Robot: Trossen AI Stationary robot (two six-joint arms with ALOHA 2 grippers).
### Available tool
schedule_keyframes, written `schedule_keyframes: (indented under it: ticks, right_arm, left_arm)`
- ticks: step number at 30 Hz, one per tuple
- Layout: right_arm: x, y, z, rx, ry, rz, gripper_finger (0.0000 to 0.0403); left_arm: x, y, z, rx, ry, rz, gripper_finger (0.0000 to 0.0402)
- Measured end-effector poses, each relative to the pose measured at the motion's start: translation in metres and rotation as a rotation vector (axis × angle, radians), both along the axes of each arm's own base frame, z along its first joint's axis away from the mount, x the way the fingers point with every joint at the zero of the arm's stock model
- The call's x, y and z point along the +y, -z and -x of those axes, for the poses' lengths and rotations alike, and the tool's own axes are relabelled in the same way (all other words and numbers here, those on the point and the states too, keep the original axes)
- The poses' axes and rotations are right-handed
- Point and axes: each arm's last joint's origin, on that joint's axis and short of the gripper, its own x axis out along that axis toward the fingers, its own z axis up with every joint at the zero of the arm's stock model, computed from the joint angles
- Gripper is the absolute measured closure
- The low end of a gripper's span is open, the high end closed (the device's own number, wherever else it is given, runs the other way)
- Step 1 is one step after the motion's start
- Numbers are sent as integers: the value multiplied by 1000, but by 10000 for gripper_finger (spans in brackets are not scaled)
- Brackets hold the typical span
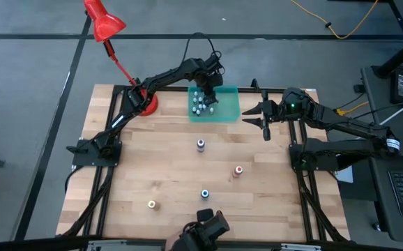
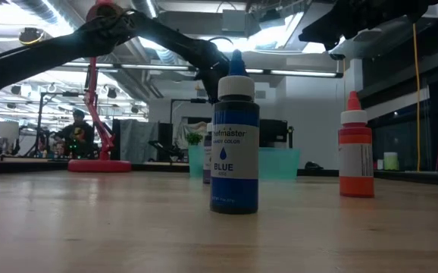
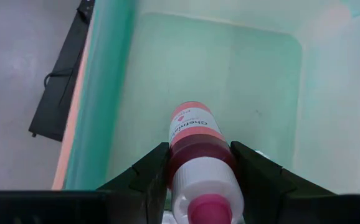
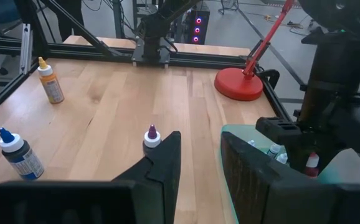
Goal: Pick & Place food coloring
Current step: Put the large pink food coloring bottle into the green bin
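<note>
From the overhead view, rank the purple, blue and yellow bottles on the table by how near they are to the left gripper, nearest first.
Left gripper is over the teal tray.
1. Purple bottle, mid-table below the tray.
2. Blue bottle, toward the front edge.
3. Yellow bottle, front left.

Matt wooden table [image 1: 166, 160], translucent plastic tray [image 1: 231, 104]

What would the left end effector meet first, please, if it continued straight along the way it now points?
Most likely the floor of the teal tray: the left end effector, shut on a pink bottle, points down into it, though depth is unclear.
</note>
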Motion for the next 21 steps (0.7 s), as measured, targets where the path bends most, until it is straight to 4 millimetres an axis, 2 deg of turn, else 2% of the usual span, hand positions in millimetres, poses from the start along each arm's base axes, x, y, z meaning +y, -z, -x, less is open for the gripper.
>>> schedule_keyframes:
  ticks: [7, 13, 21]
  right_arm:
    - [0, 0, 0, 0, 0, 0, 287]
    - [0, 0, 0, 0, 0, 0, 287]
    - [0, 0, 0, 0, 1, -3, 287]
  left_arm:
    - [-1, 1, -1, 5, 8, 3, 255]
    - [-3, 15, -3, 44, 16, 30, 256]
    - [-6, 15, -6, 38, 38, 20, 256]
